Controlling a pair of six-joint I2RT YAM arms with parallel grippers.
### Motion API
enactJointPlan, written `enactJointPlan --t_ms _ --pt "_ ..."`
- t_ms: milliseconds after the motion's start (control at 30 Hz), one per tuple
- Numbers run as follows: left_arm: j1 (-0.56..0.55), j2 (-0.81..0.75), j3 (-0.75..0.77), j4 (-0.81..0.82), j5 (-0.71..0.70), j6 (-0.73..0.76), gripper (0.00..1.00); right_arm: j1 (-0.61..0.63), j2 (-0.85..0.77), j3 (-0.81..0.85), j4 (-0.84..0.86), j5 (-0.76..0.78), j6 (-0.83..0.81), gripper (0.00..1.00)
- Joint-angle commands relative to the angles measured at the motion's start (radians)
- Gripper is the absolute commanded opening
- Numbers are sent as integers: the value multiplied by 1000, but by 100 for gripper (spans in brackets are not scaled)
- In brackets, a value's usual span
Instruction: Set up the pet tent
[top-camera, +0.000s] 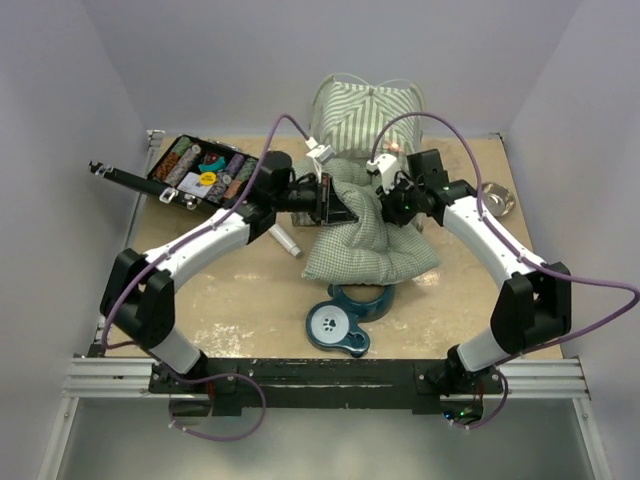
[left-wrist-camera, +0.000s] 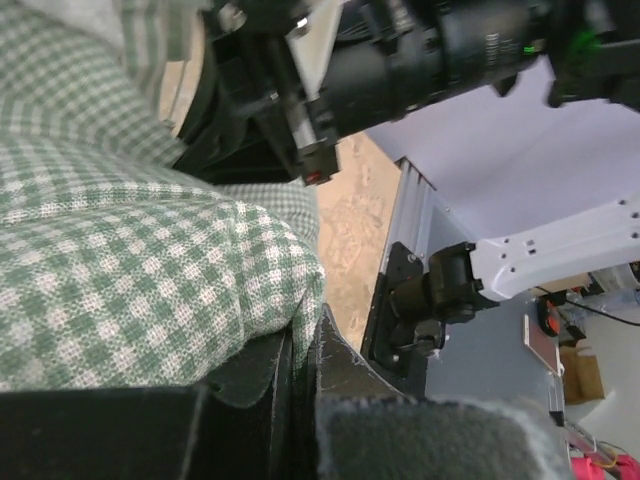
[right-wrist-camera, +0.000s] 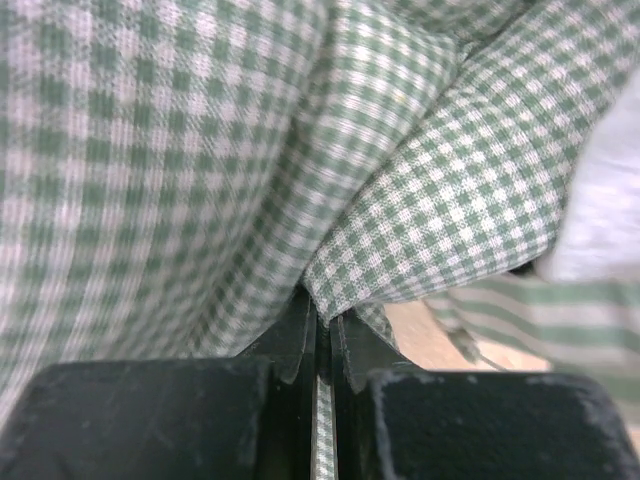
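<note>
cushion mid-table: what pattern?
Green-and-white check on the cushion; the right wrist view shows it best.

Tent (top-camera: 360, 112), green-and-white narrow-striped fabric, puffed into a rounded dome, standing upright, thin white poles arching over its top, at the middle of the bench's (top-camera: 240, 300) far edge, against the back wall

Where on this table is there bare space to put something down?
Bare tabletop lies front-left, between the left arm and the teal bowl stand, and front-right, between the checked cushion and the right arm. The middle and back are crowded: pet tent, tray, metal bowl.
</note>
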Motion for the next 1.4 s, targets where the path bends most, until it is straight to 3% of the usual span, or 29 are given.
enactJointPlan --t_ms 0,200,467,633,700,733,833,1000,1100,1200,1367 --pt "-4 143 167 -204 4 152 0 -47 -14 35 86 63 75 0" --pt "-14 341 393 -426 16 316 0 -57 -39 26 72 33 98 0" --pt "121 472 440 -419 -188 270 0 -57 -47 -21 100 66 89 0" --pt "62 554 624 -543 -287 505 0 -57 7 23 143 47 118 0" --pt "34 553 660 -534 -286 537 8 -57 36 44 141 34 125 0" --pt "32 552 666 -526 -250 533 18 -57 48 49 138 29 127 0" --pt "48 498 610 -503 -196 527 41 -57 71 60 132 58 135 0" --pt "166 271 312 -290 -117 360 63 -60 70 51 138 112 153 0" --pt "216 110 168 -180 -129 320 63 -61 76 40 140 119 158 0" --pt "245 -5 67 -100 -256 317 61 -66 82 40 138 122 161 0" --pt "276 -12 5 -40 -412 313 61 -66 93 54 132 115 159 0"
